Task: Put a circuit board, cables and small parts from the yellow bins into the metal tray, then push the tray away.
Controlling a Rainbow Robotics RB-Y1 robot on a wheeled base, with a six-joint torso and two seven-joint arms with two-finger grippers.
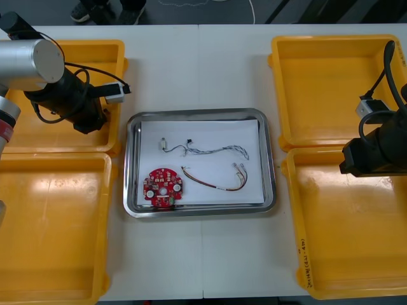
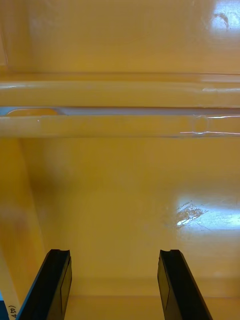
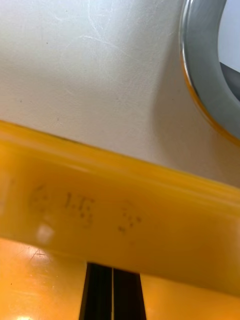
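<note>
Since circuit board [image 1: 163, 187] and cables [image 1: 216, 150] sit in the metal tray [image 1: 130, 159], left gripper [image 3: 112, 272] closed over a yellow bin [image 3: 150, 200], right gripper [image 2: 115, 255] open, an off-centre shove could spin the tray.

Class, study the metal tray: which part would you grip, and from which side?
Probably the metal tray's near rim, from above on the robot's side: its rolled lip stands proud with bare table before it, while yellow bins crowd both short sides. The shut left gripper, over the far left bin, sits closest.
</note>
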